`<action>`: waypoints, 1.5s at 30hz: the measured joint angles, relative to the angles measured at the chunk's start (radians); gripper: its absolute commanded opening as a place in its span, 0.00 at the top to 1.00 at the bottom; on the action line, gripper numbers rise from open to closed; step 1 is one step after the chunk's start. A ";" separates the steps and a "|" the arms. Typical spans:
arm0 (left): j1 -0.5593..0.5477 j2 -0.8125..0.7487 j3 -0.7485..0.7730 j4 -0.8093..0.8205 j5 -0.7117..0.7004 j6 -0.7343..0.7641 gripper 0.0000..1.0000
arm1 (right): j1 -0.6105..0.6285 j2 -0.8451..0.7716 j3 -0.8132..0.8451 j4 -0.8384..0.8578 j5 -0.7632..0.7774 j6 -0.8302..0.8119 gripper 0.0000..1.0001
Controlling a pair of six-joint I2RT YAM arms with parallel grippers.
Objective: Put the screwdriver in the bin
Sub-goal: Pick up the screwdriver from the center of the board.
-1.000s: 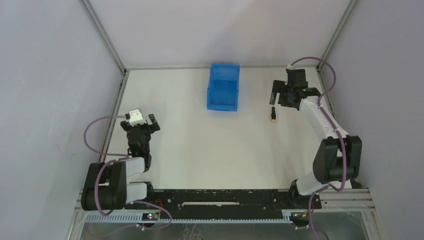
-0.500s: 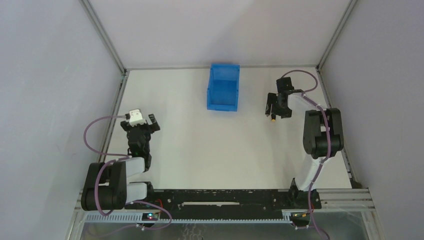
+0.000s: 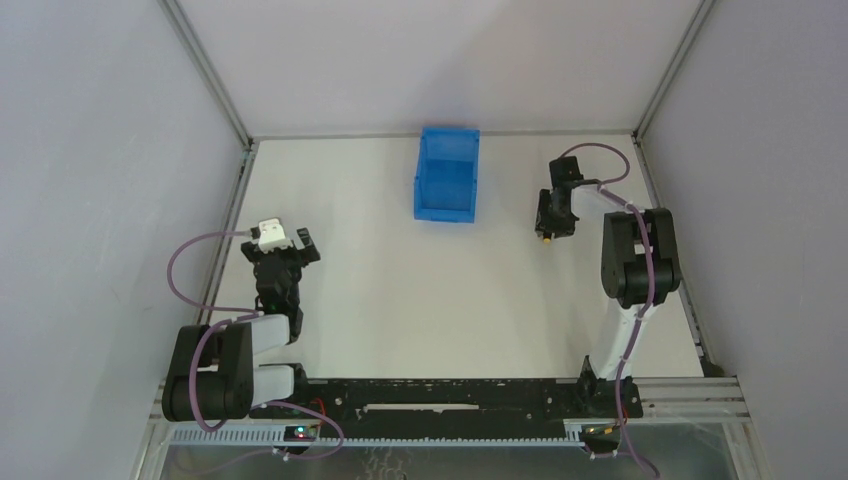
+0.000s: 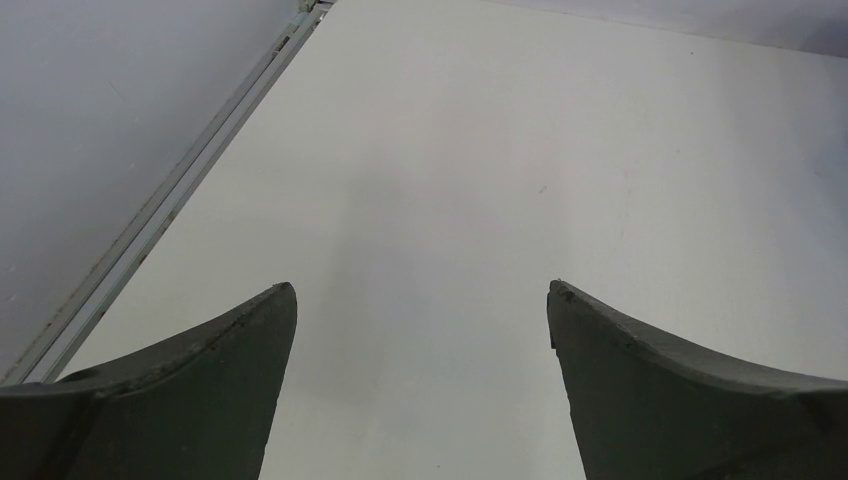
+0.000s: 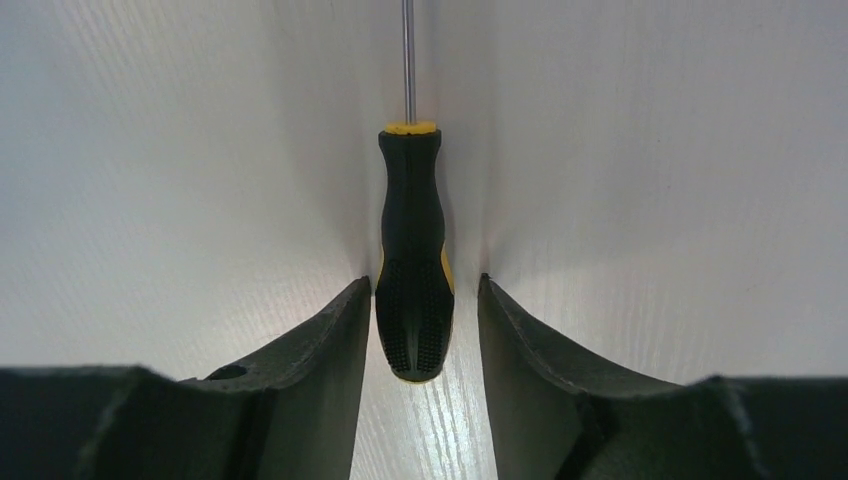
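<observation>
top view, right pincer (image 3: 549,222): down at the worktop (image 3: 400,290), far right side, arm folded behind it
top view, screwdriver (image 3: 546,237): under the right pincer, only its orange-yellow end shows at the near edge
top view, bin (image 3: 447,203): blue, upright, left of the right pincer, well apart
top view, left pincer (image 3: 290,240): near left edge, far from the bin and screwdriver
left wrist view, left pincer (image 4: 421,288): released, fingers (image 4: 210,380) spread wide, only bare worktop between them
right wrist view, screwdriver (image 5: 412,270): flat on the worktop, handle butt between the fingertips, shaft pointing away
right wrist view, right pincer (image 5: 424,282): released, jaws narrow around the handle, small gap visible on one side, not clamped
</observation>
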 measured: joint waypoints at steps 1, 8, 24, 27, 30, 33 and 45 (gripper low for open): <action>0.000 0.000 0.000 0.000 0.000 0.000 0.00 | 0.000 0.003 0.003 0.000 0.000 0.000 0.54; 0.000 0.000 0.000 0.000 0.000 0.000 0.00 | 0.000 0.024 0.035 -0.010 -0.002 -0.003 0.77; 0.000 0.000 0.000 0.000 0.000 0.000 0.00 | 0.035 -0.248 0.036 -0.067 0.031 -0.003 0.79; 0.000 0.000 0.000 0.000 0.000 0.000 0.00 | 0.038 -0.333 0.056 -0.098 0.037 -0.002 0.79; 0.000 0.000 0.000 0.000 0.000 0.000 0.00 | 0.042 -0.385 0.100 -0.142 0.047 -0.002 0.79; 0.000 0.000 0.000 0.000 0.000 0.000 0.00 | 0.049 -0.423 0.174 -0.206 0.066 -0.002 0.79; 0.000 0.000 0.000 0.000 0.000 0.000 0.00 | 0.092 -0.455 0.333 -0.357 0.125 0.002 0.79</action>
